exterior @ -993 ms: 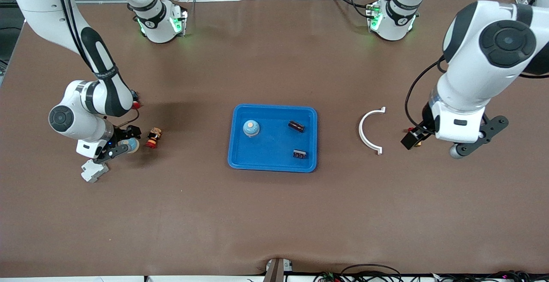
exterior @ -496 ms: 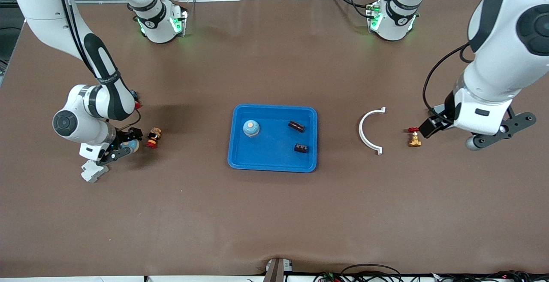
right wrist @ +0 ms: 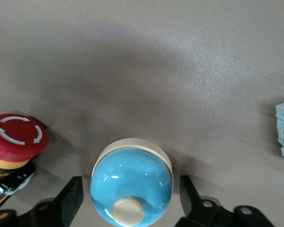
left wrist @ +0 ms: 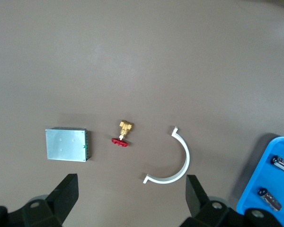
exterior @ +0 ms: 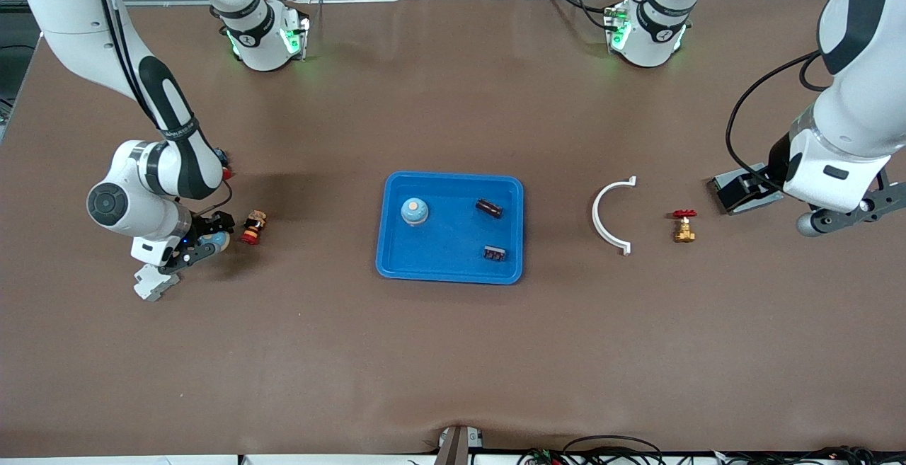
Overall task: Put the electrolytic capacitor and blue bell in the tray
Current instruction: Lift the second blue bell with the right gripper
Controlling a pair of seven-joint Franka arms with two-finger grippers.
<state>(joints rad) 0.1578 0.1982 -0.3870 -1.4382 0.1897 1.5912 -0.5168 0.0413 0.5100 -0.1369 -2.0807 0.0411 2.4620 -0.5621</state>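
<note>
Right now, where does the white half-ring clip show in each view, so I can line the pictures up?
Front view: the white half-ring clip lies on the table between the tray and the brass valve, toward the left arm's end.
Left wrist view: the clip lies between the brass valve and the tray's corner.
Right wrist view: not in it.
Shared landmark: the brass valve with its red handle, beside the clip.

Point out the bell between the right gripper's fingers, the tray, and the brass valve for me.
bell (right wrist: 131,182), right wrist view, on its blue dome.
tray (exterior: 453,177), front view, on the rim nearest the robots.
brass valve (exterior: 684,232), front view, on its brass body below the red handle.
</note>
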